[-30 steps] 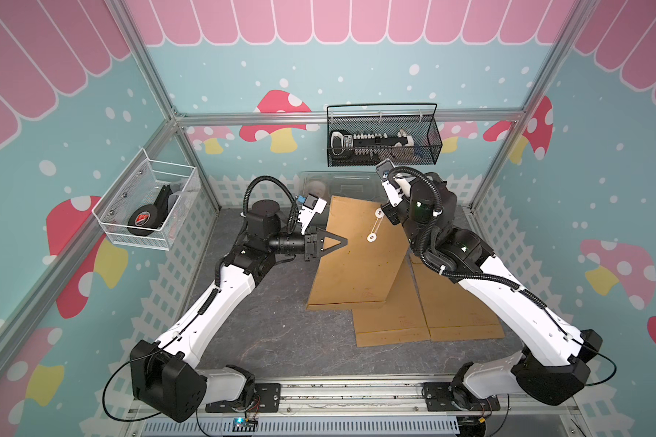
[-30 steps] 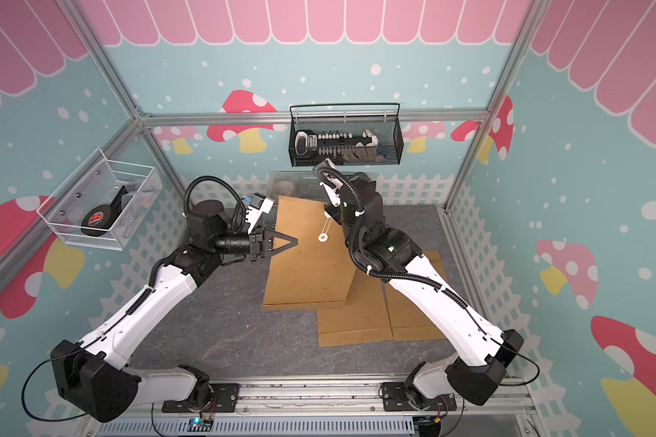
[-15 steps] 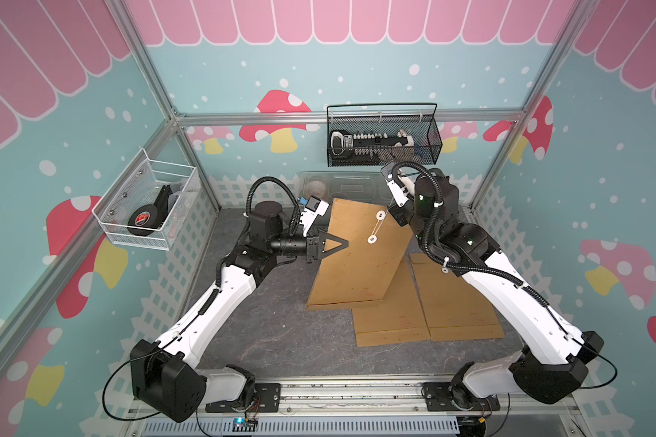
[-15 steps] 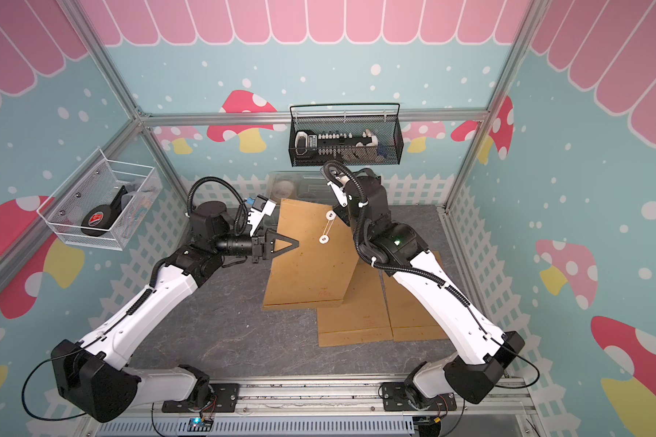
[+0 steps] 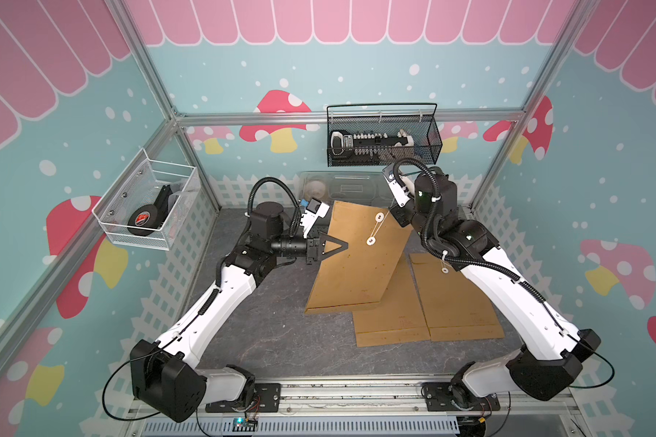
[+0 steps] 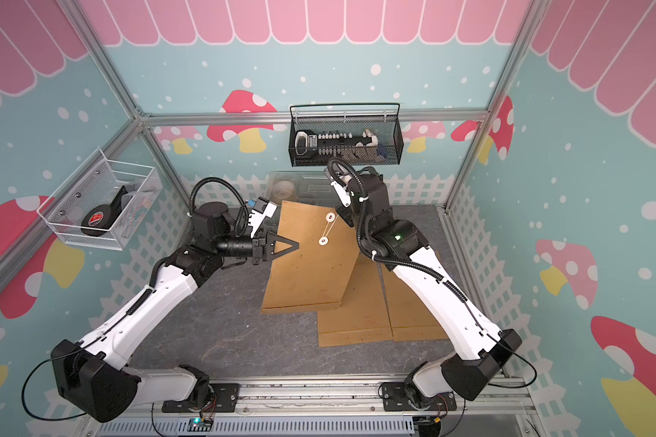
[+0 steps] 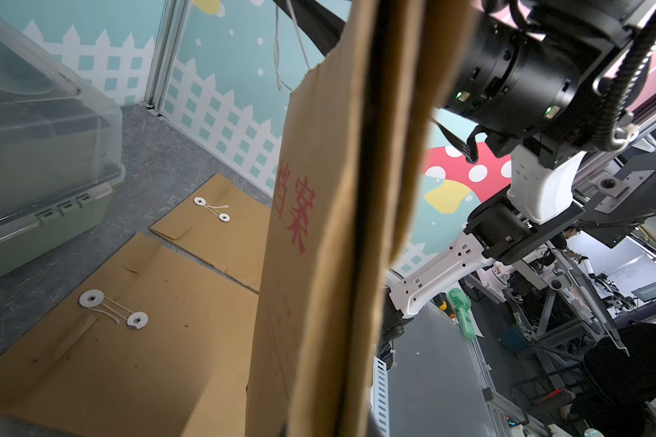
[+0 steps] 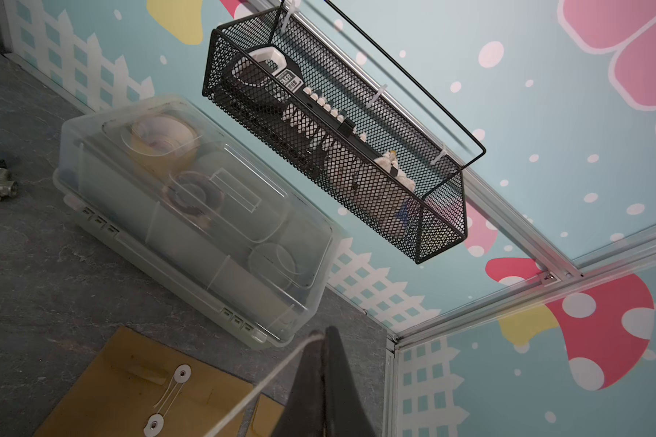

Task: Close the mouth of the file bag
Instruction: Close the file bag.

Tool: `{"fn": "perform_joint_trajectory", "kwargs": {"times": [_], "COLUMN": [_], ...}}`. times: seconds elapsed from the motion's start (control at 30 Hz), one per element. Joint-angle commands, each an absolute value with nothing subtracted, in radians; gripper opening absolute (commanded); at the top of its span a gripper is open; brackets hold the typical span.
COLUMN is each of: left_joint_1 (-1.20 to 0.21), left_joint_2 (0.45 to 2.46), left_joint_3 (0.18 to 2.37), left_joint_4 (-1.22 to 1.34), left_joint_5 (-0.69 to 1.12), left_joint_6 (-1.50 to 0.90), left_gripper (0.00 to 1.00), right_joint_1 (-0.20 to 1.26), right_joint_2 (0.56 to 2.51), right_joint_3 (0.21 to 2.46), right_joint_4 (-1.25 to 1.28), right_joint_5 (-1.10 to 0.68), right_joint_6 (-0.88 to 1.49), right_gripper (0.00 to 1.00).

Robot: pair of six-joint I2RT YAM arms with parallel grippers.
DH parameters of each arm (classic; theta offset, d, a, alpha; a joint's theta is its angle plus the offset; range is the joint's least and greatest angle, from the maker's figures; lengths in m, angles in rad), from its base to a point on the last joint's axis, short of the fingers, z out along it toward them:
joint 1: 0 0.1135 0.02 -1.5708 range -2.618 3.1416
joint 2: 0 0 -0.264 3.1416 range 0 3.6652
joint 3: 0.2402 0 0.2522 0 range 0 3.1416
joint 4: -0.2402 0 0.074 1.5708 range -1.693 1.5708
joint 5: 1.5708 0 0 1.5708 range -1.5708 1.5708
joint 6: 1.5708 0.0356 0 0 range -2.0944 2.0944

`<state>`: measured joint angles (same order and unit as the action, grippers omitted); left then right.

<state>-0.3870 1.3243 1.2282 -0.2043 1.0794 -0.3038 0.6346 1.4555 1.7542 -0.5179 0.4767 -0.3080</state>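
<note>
The brown file bag (image 5: 353, 265) (image 6: 311, 261) is held tilted, its bottom edge above the table. My left gripper (image 5: 344, 246) (image 6: 296, 246) is shut on the bag's left edge. In the left wrist view the bag (image 7: 319, 265) shows edge-on and hides the jaws. White string (image 5: 374, 229) runs between the two white discs (image 6: 330, 216) near its mouth. My right gripper (image 5: 396, 212) (image 8: 320, 333) sits at the bag's upper right corner. It is shut on the string's free end (image 8: 266, 382), which stretches taut from the discs (image 8: 182, 372).
Two more file bags (image 5: 391, 314) (image 5: 455, 299) lie flat beside and partly under the held one. A clear plastic box (image 5: 341, 187) stands at the back wall. Above it hangs a black wire basket (image 5: 383, 140). A white mesh basket (image 5: 148, 206) hangs on the left wall.
My right arm has come down a little with the string in its grip. The left gripper and the bag have barely moved.
</note>
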Motion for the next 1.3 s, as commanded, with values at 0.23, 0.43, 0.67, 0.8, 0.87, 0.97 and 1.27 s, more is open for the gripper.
{"fn": "perform_joint_trajectory", "kwargs": {"times": [0.23, 0.43, 0.67, 0.8, 0.87, 0.97, 1.27], "left_joint_1": [-0.405, -0.404, -0.383, -0.366, -0.362, -0.362, -0.371], "left_joint_2": [1.348, 1.360, 1.380, 1.375, 1.371, 1.364, 1.355], "left_joint_3": [1.268, 1.267, 1.281, 1.278, 1.277, 1.273, 1.279], "left_joint_4": [-0.280, -0.296, -0.296, -0.300, -0.311, -0.319, -0.351], "left_joint_5": [1.071, 1.027, 0.935, 0.867, 0.842, 0.810, 0.799], "left_joint_6": [-0.223, -0.219, -0.257, -0.263, -0.248, -0.229, -0.200], "left_gripper": [0.00, 0.00, 0.00, 0.00, 0.00, 0.00, 0.00], "right_joint_1": [0.664, 0.700, 0.764, 0.796, 0.813, 0.834, 0.834], "right_joint_2": [1.519, 1.524, 1.539, 1.545, 1.556, 1.585, 1.716], "right_joint_3": [1.860, 1.898, 1.927, 1.944, 1.967, 2.025, 2.274], "right_joint_4": [-0.567, -0.591, -0.640, -0.678, -0.704, -0.780, -1.001], "right_joint_5": [0.424, 0.431, 0.511, 0.637, 0.701, 0.728, 0.440], "right_joint_6": [-0.281, -0.285, -0.325, -0.384, -0.418, -0.422, -0.243], "right_gripper": [0.00, 0.00, 0.00, 0.00, 0.00, 0.00, 0.00]}}
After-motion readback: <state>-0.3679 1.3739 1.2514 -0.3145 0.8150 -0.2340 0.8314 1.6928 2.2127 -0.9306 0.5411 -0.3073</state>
